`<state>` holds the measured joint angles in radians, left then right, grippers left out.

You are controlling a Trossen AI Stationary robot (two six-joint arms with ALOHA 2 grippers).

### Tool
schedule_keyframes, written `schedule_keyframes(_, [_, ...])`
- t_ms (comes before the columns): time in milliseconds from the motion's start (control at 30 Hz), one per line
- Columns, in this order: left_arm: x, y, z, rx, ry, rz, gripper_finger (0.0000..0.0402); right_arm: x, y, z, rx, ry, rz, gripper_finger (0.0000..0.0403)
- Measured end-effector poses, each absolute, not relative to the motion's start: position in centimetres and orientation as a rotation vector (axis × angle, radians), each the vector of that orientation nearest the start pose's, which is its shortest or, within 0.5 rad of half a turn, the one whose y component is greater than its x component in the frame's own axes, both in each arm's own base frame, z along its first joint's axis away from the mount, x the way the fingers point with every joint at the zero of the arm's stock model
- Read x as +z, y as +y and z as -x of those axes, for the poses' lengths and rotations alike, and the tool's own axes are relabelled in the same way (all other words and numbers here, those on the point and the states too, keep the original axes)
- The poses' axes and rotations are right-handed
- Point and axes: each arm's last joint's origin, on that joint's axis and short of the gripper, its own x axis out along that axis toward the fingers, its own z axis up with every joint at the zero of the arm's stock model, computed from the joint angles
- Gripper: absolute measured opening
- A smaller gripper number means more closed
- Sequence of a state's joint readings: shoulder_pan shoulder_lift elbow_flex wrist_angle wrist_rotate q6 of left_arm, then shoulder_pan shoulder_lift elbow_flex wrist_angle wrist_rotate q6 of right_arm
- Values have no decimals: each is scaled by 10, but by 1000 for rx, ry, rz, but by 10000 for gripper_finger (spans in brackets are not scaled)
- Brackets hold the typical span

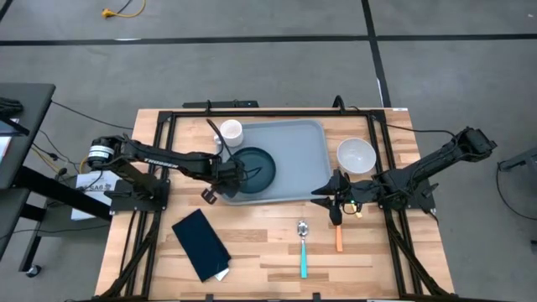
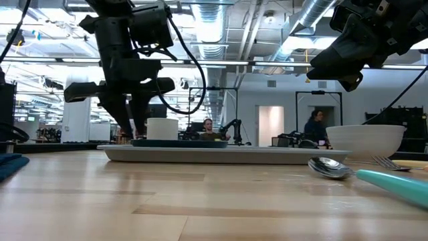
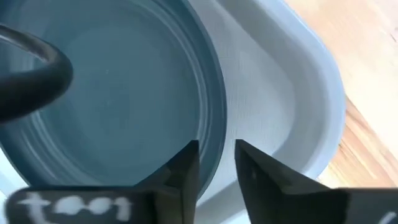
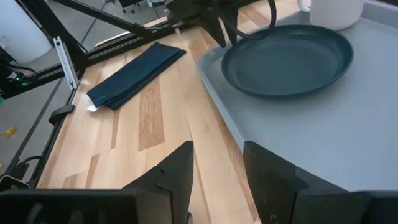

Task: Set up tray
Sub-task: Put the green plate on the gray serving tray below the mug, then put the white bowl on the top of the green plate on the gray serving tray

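The light grey-blue tray (image 1: 306,164) lies flat at the table's middle. A dark round plate (image 1: 256,168) rests on the tray's left half, and a white mug (image 1: 231,132) stands at the tray's far left corner. My left gripper (image 1: 228,174) sits low at the plate's left rim, opening around it. My right gripper (image 1: 324,191) hovers open above the tray's near right corner (image 4: 211,81), touching nothing. The low view shows the plate (image 2: 180,142) lying level on the tray (image 2: 221,154). My left gripper (image 3: 216,163) has the plate's left rim (image 3: 214,134) between its two fingers, one finger (image 3: 186,165) over the plate's inside and the other (image 3: 255,168) outside above the tray floor (image 3: 273,112). It comes slanting down from the table's left. The plate lies flat on the tray.
A white bowl (image 1: 357,155) stands right of the tray. A teal-handled spoon (image 1: 303,247) and an orange-handled fork (image 1: 338,231) lie near the table's near right. A folded navy napkin (image 1: 200,243) lies near left. Bare wood spreads between napkin and spoon.
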<state>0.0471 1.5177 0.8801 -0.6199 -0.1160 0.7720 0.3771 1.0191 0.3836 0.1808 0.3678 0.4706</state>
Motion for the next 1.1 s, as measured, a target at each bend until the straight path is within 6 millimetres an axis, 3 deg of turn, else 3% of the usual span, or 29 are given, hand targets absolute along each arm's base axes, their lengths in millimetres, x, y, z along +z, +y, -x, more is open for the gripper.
schedule_keyframes(167, [179, 16, -269, -292, 1254, -614, 128, 190, 64, -189, -90, 415, -298, 133])
schedule_keyframes(267, [190, 16, -276, -257, 1207, -467, 138, 190, 64, -189, -88, 416, -298, 133])
schedule_keyframes(467, [241, 21, -278, -245, 1083, -193, 141, 191, 64, -190, -84, 402, -305, 133])
schedule_keyframes(700, [281, 10, -262, -476, 814, 59, 142, 196, 65, -192, -74, 352, -326, 134])
schedule_keyframes(900, [281, -20, -254, -595, 694, 79, 142, 196, 66, -196, -62, 323, -312, 134])
schedule_keyframes(1100, [269, -58, -250, -613, 689, 90, 142, 187, 69, -205, -61, 324, -282, 133])
